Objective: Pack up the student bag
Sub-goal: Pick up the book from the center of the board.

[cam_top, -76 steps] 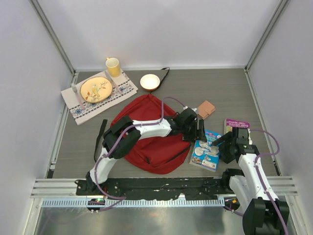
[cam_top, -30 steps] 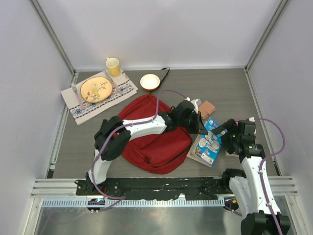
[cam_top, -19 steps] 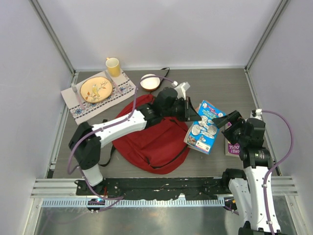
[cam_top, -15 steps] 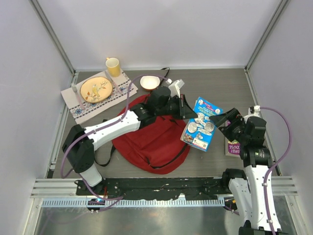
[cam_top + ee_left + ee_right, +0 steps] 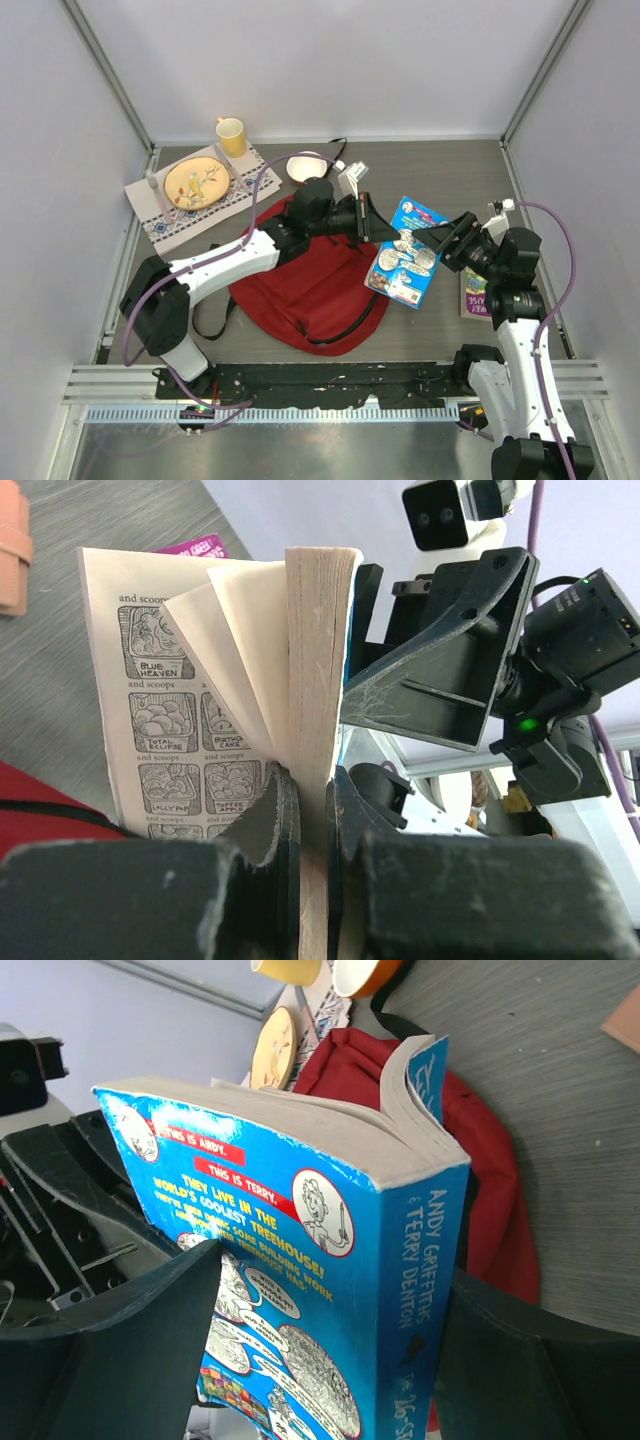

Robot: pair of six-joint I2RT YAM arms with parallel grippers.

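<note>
Grey worktop (image 5: 430,165) runs open along the far edge towards the right corner. A plate (image 5: 196,181) and a yellow cup (image 5: 232,135) crowd the far left corner, with a bowl (image 5: 300,168) just beside them. A purple book (image 5: 472,293) lies by the right edge. The red backpack (image 5: 310,285) sprawls flat mid-worktop, nearer the front edge. Just off its right side the left fingers (image 5: 362,212) pinch a blue paperback (image 5: 405,265) by its pages, lifted clear. The right fingers (image 5: 445,237), spread wide, straddle its spine; whether they press it I cannot tell.
</note>
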